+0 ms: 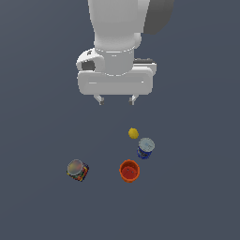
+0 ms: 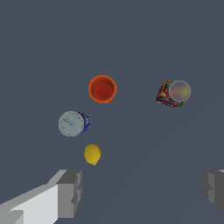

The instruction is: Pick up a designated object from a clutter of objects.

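Note:
The speckled jar (image 1: 78,170) with its round greyish lid stands on the grey floor at the exterior view's lower left; it also shows in the wrist view (image 2: 173,93). My gripper (image 1: 116,99) hangs open and empty high above the floor, up and to the right of the jar in the exterior view. In the wrist view its fingers (image 2: 70,192) stand wide apart around the gripper's midpoint (image 2: 142,190), with nothing between them. The jar stands apart from the other three items.
A blue can (image 1: 146,148) (image 2: 73,124) with a pale top, an orange-red cup (image 1: 129,170) (image 2: 102,89) and a small yellow lemon (image 1: 133,133) (image 2: 92,154) stand close together to the exterior view's right of the jar.

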